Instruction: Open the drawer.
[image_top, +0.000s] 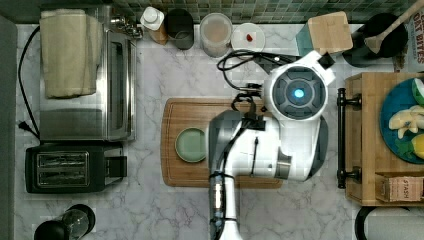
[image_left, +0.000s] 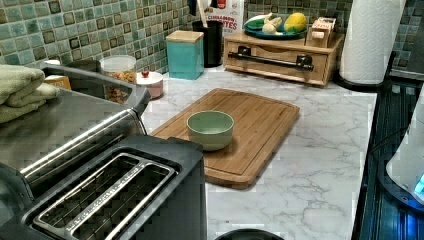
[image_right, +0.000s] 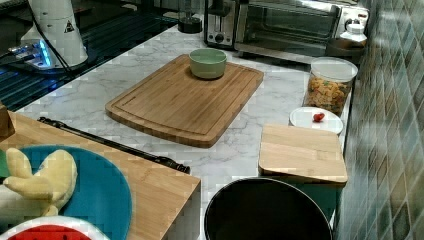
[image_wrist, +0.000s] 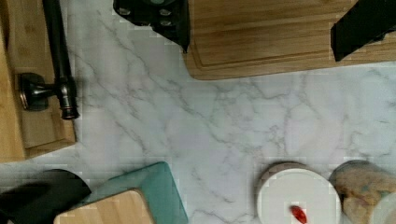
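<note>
The drawer (image_left: 280, 64) is a light bamboo box at the top view's right edge, with its front flush with the box, so it looks closed. Its long black bar handle (image_top: 341, 137) runs along the front; the handle (image_left: 274, 59) faces the counter, and one end of the handle (image_wrist: 58, 56) is in the wrist view. The white arm (image_top: 297, 95) hovers over the counter between the cutting board and the drawer (image_top: 365, 145). In the wrist view my gripper (image_wrist: 261, 28) is open, its black fingers (image_wrist: 159, 18) wide apart above the marble with nothing between them, off to the side of the handle.
A large cutting board (image_top: 185, 172) with a green bowl (image_top: 190, 145) lies mid-counter. A teal canister (image_top: 327, 32), a black utensil holder (image_top: 380, 40), a small white dish (image_top: 248, 36) and a jar (image_top: 216, 32) line the tiled wall. A blue fruit plate (image_top: 400, 125) sits on the drawer unit; a toaster oven (image_top: 85, 90) stands on the top view's left.
</note>
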